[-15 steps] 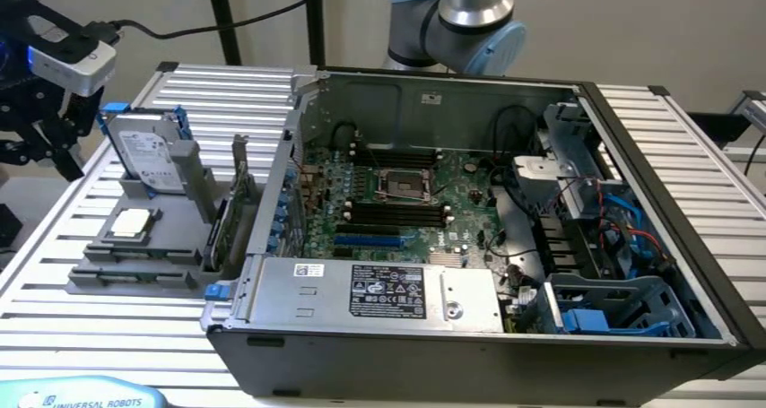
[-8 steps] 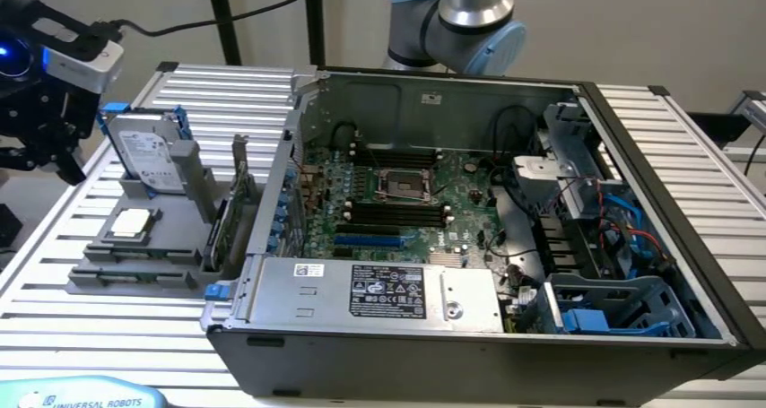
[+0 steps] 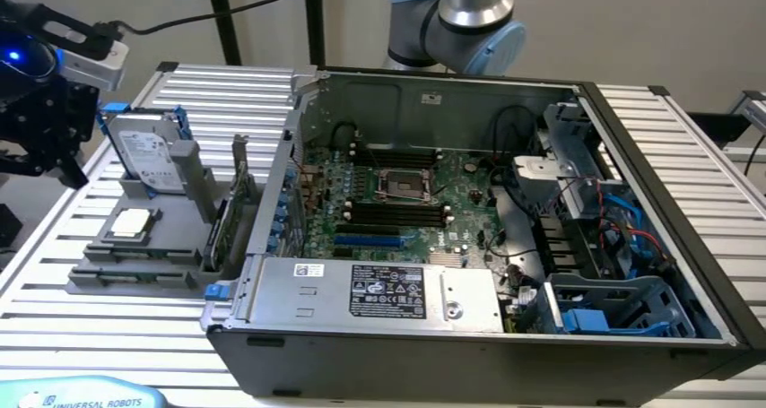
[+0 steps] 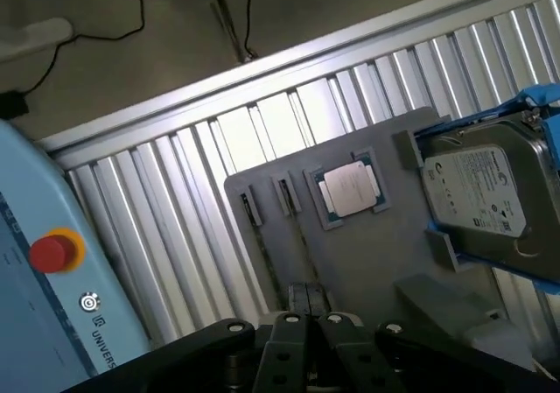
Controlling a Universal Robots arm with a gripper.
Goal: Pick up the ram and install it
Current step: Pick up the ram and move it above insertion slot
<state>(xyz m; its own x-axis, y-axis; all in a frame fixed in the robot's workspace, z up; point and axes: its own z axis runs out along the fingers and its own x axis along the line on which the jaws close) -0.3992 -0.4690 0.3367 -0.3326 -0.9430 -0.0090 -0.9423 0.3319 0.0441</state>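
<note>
My gripper [image 3: 48, 161] hangs at the exterior view's far left, above and beside the grey parts tray [image 3: 161, 256]. In the wrist view its fingers [image 4: 289, 336] stand shut, and nothing is held between the tips of the gripper [image 4: 304, 298]. No green stick can be made out there, so the ram is not in the gripper. Two narrow slots [image 4: 249, 207] in the tray [image 4: 367, 253] hold ram sticks. The black memory slots [image 3: 396, 212] lie in the open computer case, far to the exterior view's right of the gripper.
The tray carries a square silver processor [image 3: 132, 221] [image 4: 348, 187], a hard drive in a blue frame [image 3: 150, 157] [image 4: 490, 192] and an upright card with a metal bracket [image 3: 239, 197]. The open case [image 3: 622, 202] stands high-walled. A blue teach pendant [image 4: 44, 262] lies nearby.
</note>
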